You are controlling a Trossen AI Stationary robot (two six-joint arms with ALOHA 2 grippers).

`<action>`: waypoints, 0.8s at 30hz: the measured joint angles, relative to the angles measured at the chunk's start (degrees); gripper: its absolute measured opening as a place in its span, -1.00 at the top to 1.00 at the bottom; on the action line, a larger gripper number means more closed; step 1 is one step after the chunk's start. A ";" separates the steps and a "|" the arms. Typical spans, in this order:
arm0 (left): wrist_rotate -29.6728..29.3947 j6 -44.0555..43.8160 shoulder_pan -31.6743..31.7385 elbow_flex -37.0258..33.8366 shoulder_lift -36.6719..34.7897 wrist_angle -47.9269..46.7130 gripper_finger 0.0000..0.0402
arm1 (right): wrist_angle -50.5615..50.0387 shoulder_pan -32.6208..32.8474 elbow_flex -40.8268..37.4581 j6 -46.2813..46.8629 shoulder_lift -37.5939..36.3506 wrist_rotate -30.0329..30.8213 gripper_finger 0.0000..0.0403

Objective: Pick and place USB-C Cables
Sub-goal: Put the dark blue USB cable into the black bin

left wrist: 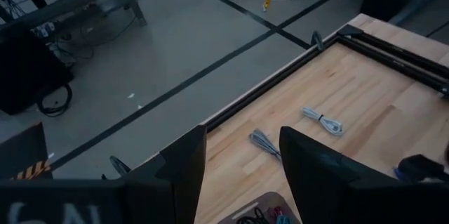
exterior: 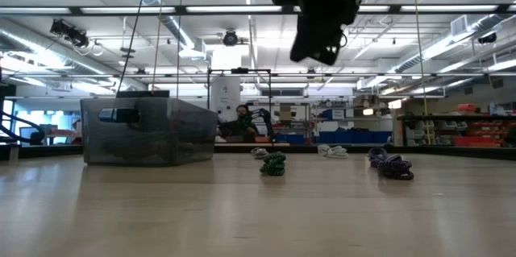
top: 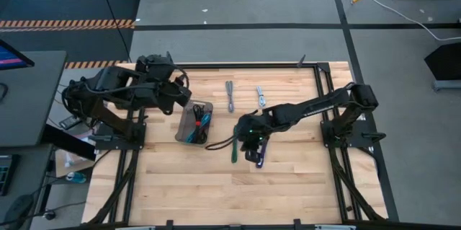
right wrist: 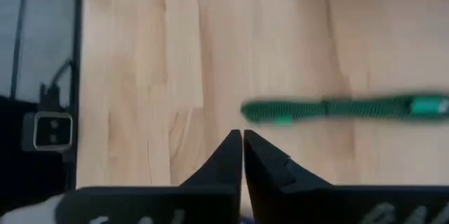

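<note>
Above the green cable (right wrist: 344, 109), right claw (right wrist: 243, 140) hangs pressed together; no writing is legible.

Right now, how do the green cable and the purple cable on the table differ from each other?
The green cable is green; the purple cable is violet. From above, the green cable lies on the side nearer the grey tray, the purple cable on the far side of the right gripper. In the low view, the green one looks more compact, the purple one longer. Both are bundled and rest on the wooden table, not gripped.
</note>
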 joint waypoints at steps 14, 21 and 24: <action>-0.04 1.53 0.00 0.00 -1.14 -0.02 0.07 | -18.90 3.46 -0.02 22.93 0.85 2.93 0.52; -0.04 5.21 0.00 -0.02 -1.13 -0.03 0.07 | -19.91 5.85 -0.02 41.24 0.85 11.44 0.41; -0.04 7.25 0.00 -0.02 -1.13 -0.04 0.07 | -23.40 6.90 -0.02 48.83 0.85 13.42 0.34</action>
